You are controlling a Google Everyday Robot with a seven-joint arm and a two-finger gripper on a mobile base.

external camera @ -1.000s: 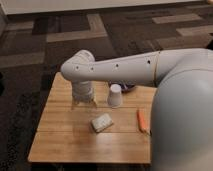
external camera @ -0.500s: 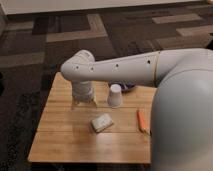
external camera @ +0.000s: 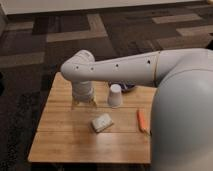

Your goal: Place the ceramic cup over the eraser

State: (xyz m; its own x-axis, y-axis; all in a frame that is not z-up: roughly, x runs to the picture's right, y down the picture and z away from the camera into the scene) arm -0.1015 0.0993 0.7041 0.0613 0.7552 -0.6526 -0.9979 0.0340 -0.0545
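Cup: ceramic cup (external camera: 115, 95) stands free on the bench (external camera: 65, 145), rear-centre, wider end down by the look of it; nothing touches it.
Eraser: in plain view; the pale block on the bench in front of the cup.
Hand: hand (external camera: 84, 103) hangs well above the bench near the cup, on its left as seen; fingers apart, nothing visibly between them.
Arm: arm (external camera: 125, 70) reaches in from the right, across the rear of the bench.
Nearby: dark blue bowl (external camera: 128, 89) just behind the cup; eraser in front; orange stick (external camera: 142, 121) front-right.
Change: none over the last sec; arm, hand & cup show 0 shift.
Meaning: prob. a pause before the grasp; cup not yet picked up, task barely begun.
Next: hand must reach the cup w/o knocking the bowl.
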